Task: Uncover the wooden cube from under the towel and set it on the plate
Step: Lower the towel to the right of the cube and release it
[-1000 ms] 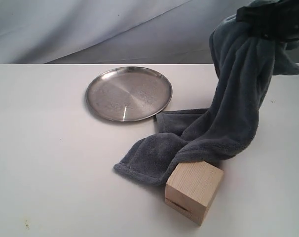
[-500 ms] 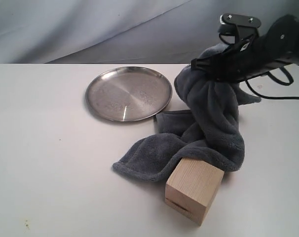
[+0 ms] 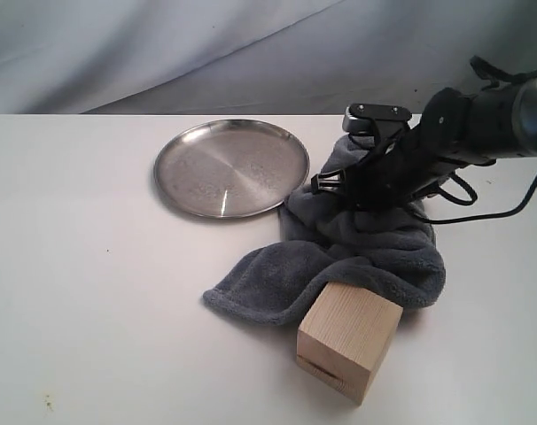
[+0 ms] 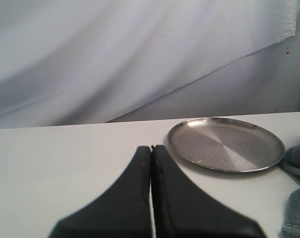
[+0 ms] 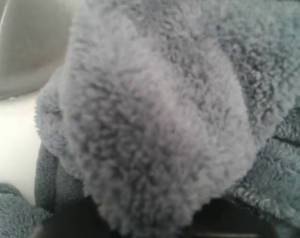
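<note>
The wooden cube (image 3: 348, 341) stands bare near the table's front, its dark slot on the near left face. The towel's (image 3: 375, 257) edge lies against the cube's far top edge. The blue-grey towel is heaped between the cube and the plate (image 3: 231, 166), which holds nothing. My right gripper (image 3: 332, 188) is low over the heap, shut on a bunch of towel (image 5: 155, 124) that hides its fingertips in the right wrist view. My left gripper (image 4: 151, 148) is shut with nothing in it, held level well back from the plate (image 4: 224, 144), and is out of the exterior view.
A grey cloth backdrop (image 3: 162, 53) hangs behind the table's far edge. The right arm's black cable (image 3: 481, 212) loops over the table to the right of the towel. White tabletop (image 3: 91, 292) stretches left of the plate and cube.
My right gripper has come down and to the left with the towel, from high at the upper right to just above the table. The hanging towel has collapsed into a heap. The cube has not moved.
</note>
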`<action>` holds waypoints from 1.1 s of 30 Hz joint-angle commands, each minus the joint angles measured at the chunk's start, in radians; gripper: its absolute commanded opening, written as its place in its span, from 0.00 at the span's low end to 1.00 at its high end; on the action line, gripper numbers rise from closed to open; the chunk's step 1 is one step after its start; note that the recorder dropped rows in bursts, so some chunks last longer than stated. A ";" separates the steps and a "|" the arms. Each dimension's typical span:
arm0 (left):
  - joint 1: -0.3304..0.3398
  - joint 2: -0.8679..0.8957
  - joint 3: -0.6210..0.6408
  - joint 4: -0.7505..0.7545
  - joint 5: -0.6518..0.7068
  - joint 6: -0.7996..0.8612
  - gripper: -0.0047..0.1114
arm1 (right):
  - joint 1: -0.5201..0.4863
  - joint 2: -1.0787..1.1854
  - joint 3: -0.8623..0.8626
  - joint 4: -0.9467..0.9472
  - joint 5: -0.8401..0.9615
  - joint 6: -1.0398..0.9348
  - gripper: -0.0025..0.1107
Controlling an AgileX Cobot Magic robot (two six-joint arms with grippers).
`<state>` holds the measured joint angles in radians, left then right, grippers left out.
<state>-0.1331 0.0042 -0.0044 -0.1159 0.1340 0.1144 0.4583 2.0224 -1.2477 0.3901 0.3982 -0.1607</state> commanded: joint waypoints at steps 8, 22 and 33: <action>-0.005 -0.004 0.004 -0.002 -0.002 -0.003 0.04 | 0.001 0.029 0.001 0.007 0.073 -0.018 0.02; -0.005 -0.004 0.004 -0.002 -0.002 -0.003 0.04 | 0.001 0.029 0.001 0.044 0.138 0.006 0.85; -0.005 -0.004 0.004 -0.002 -0.002 -0.003 0.04 | 0.001 0.006 0.001 0.048 0.160 0.011 0.86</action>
<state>-0.1331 0.0042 -0.0044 -0.1159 0.1340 0.1144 0.4617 2.0438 -1.2513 0.4413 0.5198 -0.1586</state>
